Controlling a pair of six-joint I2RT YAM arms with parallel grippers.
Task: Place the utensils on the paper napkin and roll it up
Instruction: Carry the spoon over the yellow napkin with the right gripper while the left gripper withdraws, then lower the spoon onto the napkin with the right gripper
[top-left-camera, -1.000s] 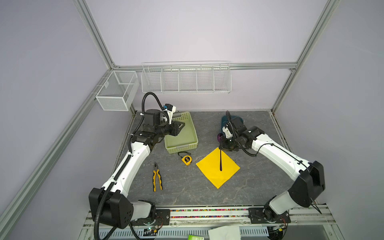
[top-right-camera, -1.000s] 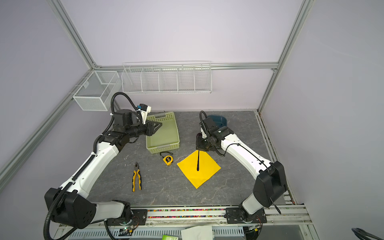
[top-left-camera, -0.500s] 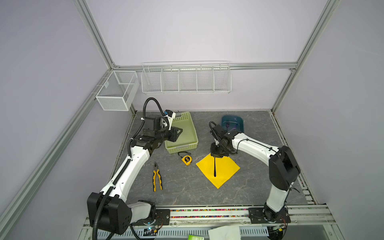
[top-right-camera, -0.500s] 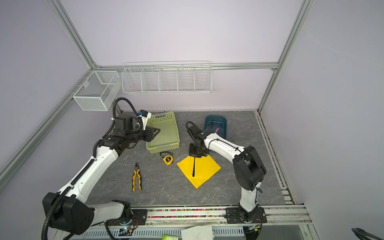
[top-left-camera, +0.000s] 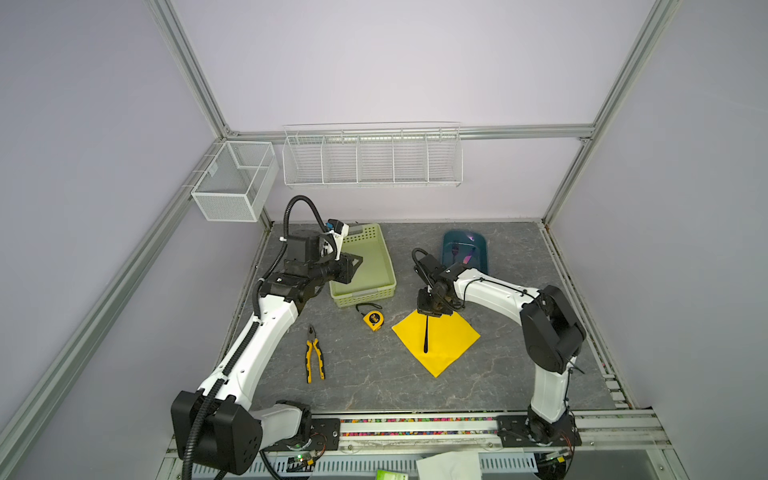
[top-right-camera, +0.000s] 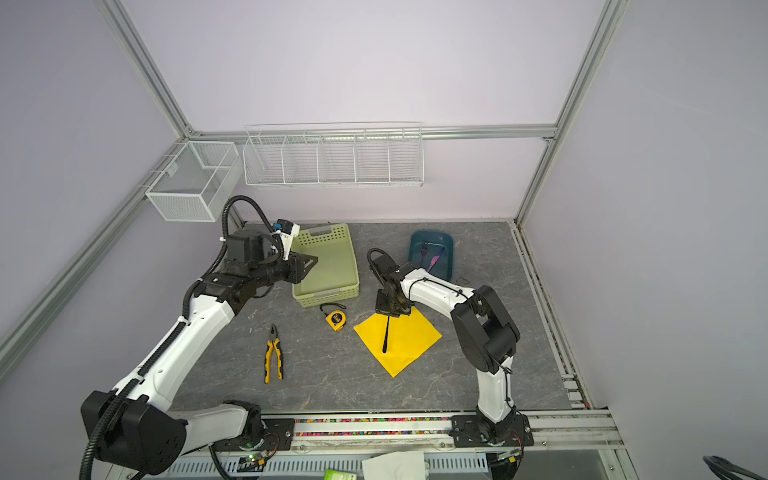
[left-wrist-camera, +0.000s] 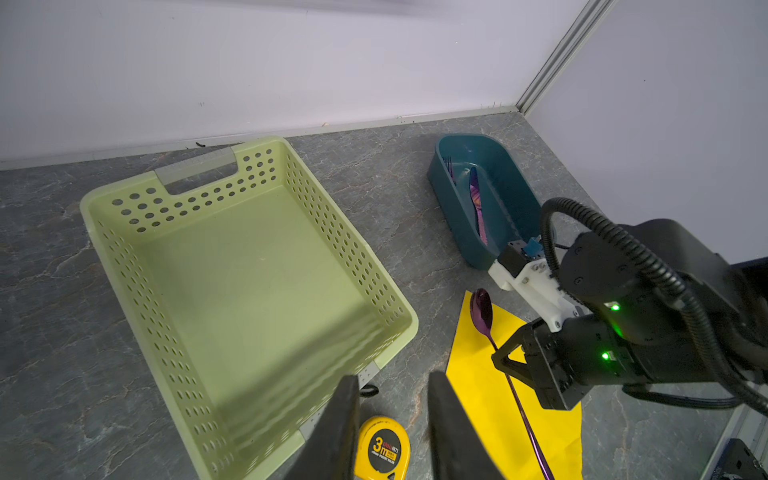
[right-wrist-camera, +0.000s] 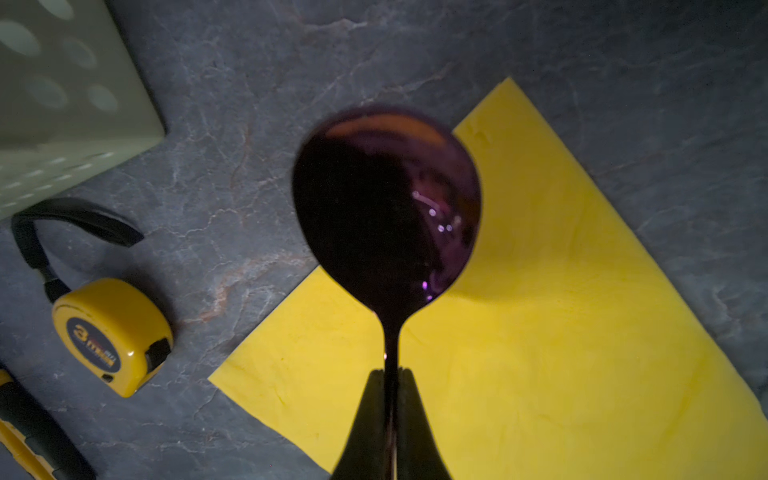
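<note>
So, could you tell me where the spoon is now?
The spoon is right of centre in both top views, held by the right gripper over the napkin.

Bright yellow square paper napkin (top-left-camera: 451, 340): plain, unmarked.
Slim metal spoon (right-wrist-camera: 386, 208): glossy dark purple bowl and handle.
Pale green plastic basket (left-wrist-camera: 249, 270): rows of round holes in the walls.
Round yellow tape measure (left-wrist-camera: 382, 451): dark label.
Steel pliers (top-left-camera: 312, 345): yellow-and-black handles.
Oval plastic tray (left-wrist-camera: 515, 199): teal.
Stone-look table (top-left-camera: 374, 386): dark grey, pale veins.
</note>
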